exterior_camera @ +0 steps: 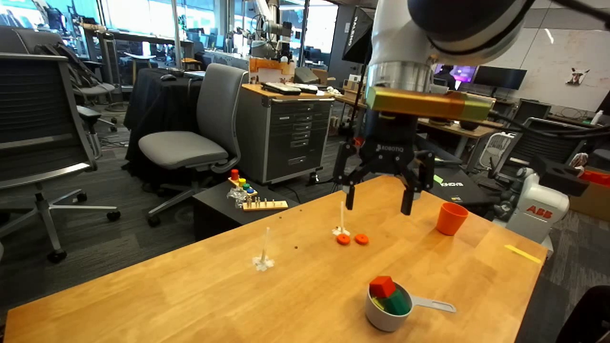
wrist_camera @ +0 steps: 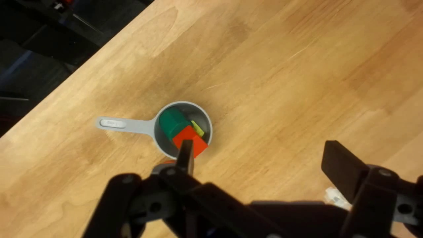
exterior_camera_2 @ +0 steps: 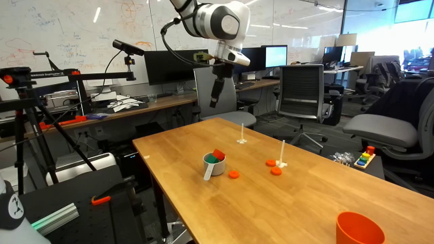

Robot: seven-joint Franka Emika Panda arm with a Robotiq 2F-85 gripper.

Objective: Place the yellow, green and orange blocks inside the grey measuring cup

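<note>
cup [exterior_camera: 383, 321]: handle [wrist_camera: 138, 126] aimed at nearest edge of desk [wrist_camera: 281, 86] | likely light, stiff; grasp handle | gripper [exterior_camera: 378, 206] spread, empty

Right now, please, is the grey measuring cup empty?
Not empty: green block and yellow block are inside the cup, orange block rising above its rim.

Robotics lab: ABB robot arm [exterior_camera: 543, 209], scribbled whiteboard [exterior_camera_2: 101, 30], monitors [exterior_camera_2: 169, 71], drawer cabinet [exterior_camera: 298, 138].

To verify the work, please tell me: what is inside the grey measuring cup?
The grey measuring cup holds a green block, an orange block uppermost, and a yellow block of which only part shows. What lies beneath them is covered and cannot be seen.
</note>
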